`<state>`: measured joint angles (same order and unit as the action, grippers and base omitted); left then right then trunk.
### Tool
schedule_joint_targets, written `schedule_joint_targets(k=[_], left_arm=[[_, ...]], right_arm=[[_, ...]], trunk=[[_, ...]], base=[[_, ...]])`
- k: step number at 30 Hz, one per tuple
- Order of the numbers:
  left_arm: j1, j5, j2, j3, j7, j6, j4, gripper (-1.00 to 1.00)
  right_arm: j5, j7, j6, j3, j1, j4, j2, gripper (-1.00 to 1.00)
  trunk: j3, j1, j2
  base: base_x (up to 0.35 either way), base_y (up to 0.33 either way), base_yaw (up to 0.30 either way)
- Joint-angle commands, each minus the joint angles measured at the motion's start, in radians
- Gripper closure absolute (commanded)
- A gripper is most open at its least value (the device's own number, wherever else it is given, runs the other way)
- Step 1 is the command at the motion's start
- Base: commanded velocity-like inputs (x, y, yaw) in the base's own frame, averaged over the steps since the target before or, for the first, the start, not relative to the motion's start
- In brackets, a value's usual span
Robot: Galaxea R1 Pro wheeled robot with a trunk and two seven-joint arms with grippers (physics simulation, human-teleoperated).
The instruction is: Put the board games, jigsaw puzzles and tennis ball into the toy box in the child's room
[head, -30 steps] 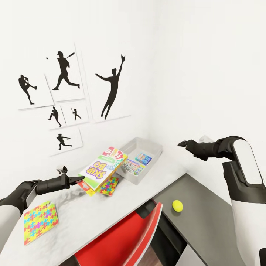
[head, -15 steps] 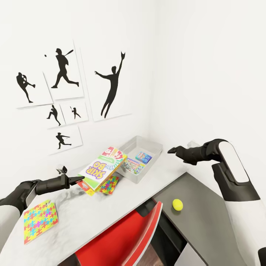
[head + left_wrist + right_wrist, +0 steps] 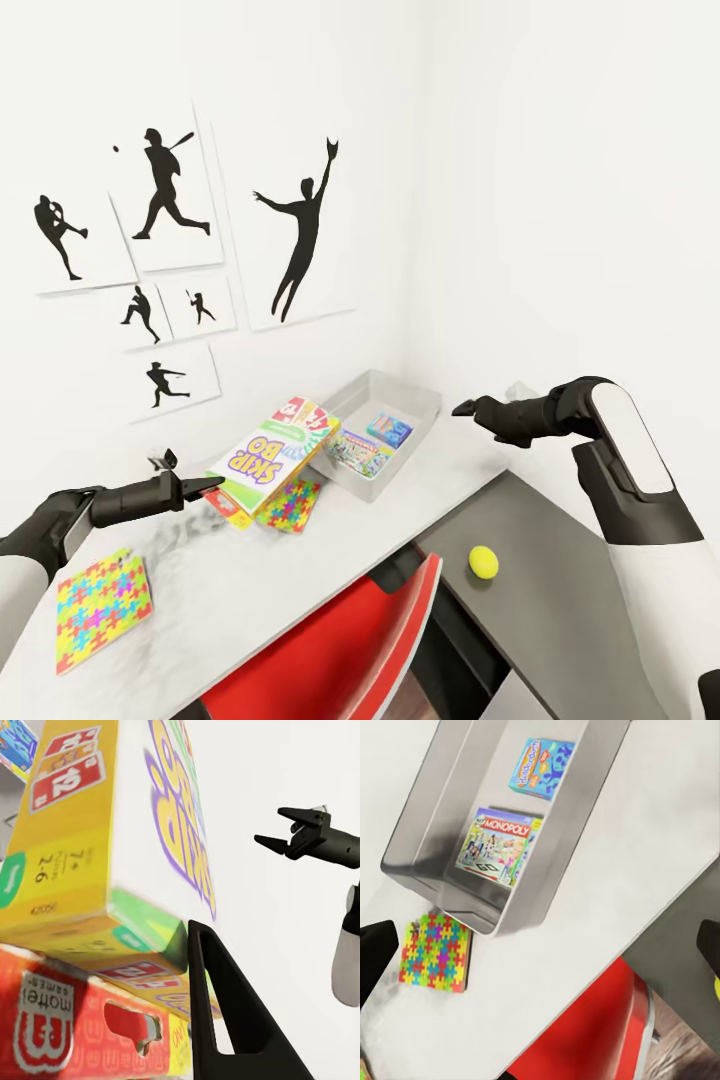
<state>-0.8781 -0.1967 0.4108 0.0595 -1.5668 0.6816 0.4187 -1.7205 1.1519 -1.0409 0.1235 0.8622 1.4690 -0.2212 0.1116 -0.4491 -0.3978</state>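
My left gripper (image 3: 207, 485) is shut on the edge of a yellow-and-white Skip-Bo board game (image 3: 270, 455), holding it tilted above the table (image 3: 250, 580) beside the toy box (image 3: 425, 398). In the left wrist view the game (image 3: 112, 832) looms close against one dark finger (image 3: 225, 1012). The toy box (image 3: 427, 817) holds a small blue board game (image 3: 540, 766) and a Monopoly board game (image 3: 500, 846). One jigsaw puzzle (image 3: 290, 503) lies under the held game, another jigsaw puzzle (image 3: 103, 608) near the front left. The tennis ball (image 3: 483, 562) rests on the dark lower section. My right gripper (image 3: 465, 408) hovers open, empty, right of the toy box.
A red chair (image 3: 330, 650) is tucked under the table's front edge. White walls meet in a corner just behind the toy box, with black baseball silhouette pictures (image 3: 300, 230) on the left wall. The dark grey desk section (image 3: 560, 620) extends to the right.
My right gripper has moved left and slightly down, closer to the toy box. The head camera has shifted a little. The left gripper still holds the Skip-Bo game in about the same place.
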Motion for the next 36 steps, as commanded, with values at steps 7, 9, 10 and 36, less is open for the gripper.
schedule_joint_targets(k=[7, 9, 10, 36], left_arm=[[-0.001, 0.0, 0.002, 0.0, -0.004, 0.012, 0.0, 1.0], [-0.001, 0.0, 0.003, 0.0, -0.004, 0.012, 0.0, 1.0], [-0.001, 0.0, 0.003, 0.0, -0.004, 0.012, 0.0, 1.0], [-0.001, 0.0, 0.003, 0.0, -0.004, 0.012, 0.0, 1.0]], right_arm=[[-0.008, 0.011, -0.006, 0.001, 0.001, 0.001, 0.0, -1.0], [-0.009, 0.01, -0.006, 0.001, 0.001, 0.001, 0.0, -1.0], [-0.009, 0.011, -0.006, 0.001, 0.001, 0.001, 0.0, -1.0], [-0.014, 0.011, -0.006, -0.002, 0.001, 0.005, -0.003, -1.0]], trunk=[[0.002, -0.001, -0.002], [0.002, -0.001, -0.002], [0.002, -0.001, -0.002], [0.002, -0.001, -0.002]], base=[[0.234, -0.022, 0.0], [0.239, -0.08, 0.0], [0.199, -0.043, 0.0], [0.093, -0.02, 0.0]])
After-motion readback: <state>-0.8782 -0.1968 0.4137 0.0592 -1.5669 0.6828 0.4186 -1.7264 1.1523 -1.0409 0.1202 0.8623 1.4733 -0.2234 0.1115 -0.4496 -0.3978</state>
